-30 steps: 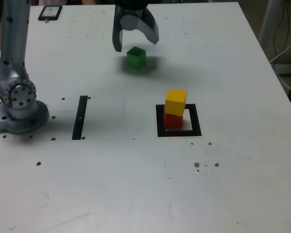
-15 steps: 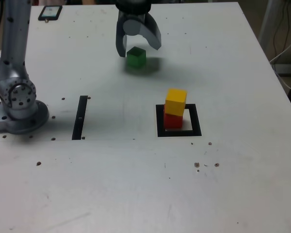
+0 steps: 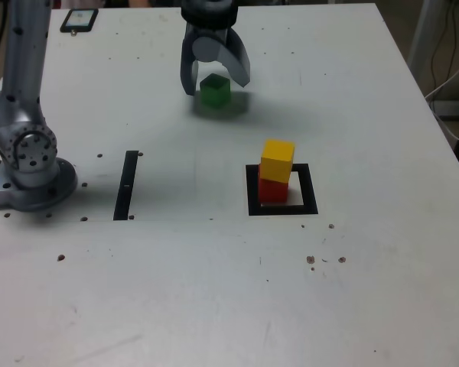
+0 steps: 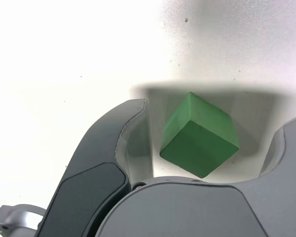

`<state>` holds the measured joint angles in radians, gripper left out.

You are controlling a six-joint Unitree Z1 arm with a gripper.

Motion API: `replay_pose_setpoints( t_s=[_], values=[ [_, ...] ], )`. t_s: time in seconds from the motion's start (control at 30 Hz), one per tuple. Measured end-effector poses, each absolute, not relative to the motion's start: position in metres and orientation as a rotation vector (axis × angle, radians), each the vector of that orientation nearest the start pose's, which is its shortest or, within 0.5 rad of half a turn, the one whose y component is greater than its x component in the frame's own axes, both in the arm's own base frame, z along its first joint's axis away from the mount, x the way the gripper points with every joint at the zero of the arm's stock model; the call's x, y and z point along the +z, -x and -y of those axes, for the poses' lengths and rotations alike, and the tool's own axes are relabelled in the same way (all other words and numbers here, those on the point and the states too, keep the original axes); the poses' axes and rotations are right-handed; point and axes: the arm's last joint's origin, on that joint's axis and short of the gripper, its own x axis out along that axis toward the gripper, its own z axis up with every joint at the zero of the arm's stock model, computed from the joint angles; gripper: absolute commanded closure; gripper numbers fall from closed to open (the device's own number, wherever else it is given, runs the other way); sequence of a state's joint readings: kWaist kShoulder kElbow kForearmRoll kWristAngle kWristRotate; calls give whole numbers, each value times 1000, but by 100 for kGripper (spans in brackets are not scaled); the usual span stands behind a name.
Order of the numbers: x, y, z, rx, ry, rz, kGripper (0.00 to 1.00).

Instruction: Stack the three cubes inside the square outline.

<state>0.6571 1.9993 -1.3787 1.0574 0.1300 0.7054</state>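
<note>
Green cube (image 3: 214, 90) on desk (image 3: 367, 290), far side, well apart from square outline (image 3: 283, 189). We straddle it with pincer (image 3: 213, 76), jaws wide, gaps each side, ready to grip. Yellow cube (image 3: 278, 160) atop red cube (image 3: 272, 189) inside outline, awaiting third.

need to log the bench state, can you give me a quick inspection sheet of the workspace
surface: white table, speckled with small dark marks
job's things: yellow cube on red cube in square outline; green cube on table, apart
clutter: black strip; phone at far corner
grippers: gripper open, jaws either side of green cube, gaps visible
cables: some beyond the exterior view's right edge
surroundings: arm base at the exterior view's left
</note>
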Motion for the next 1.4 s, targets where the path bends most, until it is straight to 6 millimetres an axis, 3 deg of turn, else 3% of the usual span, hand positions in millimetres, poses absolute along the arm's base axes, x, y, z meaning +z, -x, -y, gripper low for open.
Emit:
replay_pose_setpoints(
  t_s=[0.37, 0.53, 0.83, 1.03, 1.4],
  values=[
    [222, -271, -218, 7, -95, -1719, 57],
    [221, -273, -219, 10, -97, -1706, 67],
    [223, -273, -219, 6, -109, -1683, 74],
    [226, -274, -218, -18, -122, -1663, 83],
    [247, -274, -205, -23, -166, -1628, 89]
  ],
)
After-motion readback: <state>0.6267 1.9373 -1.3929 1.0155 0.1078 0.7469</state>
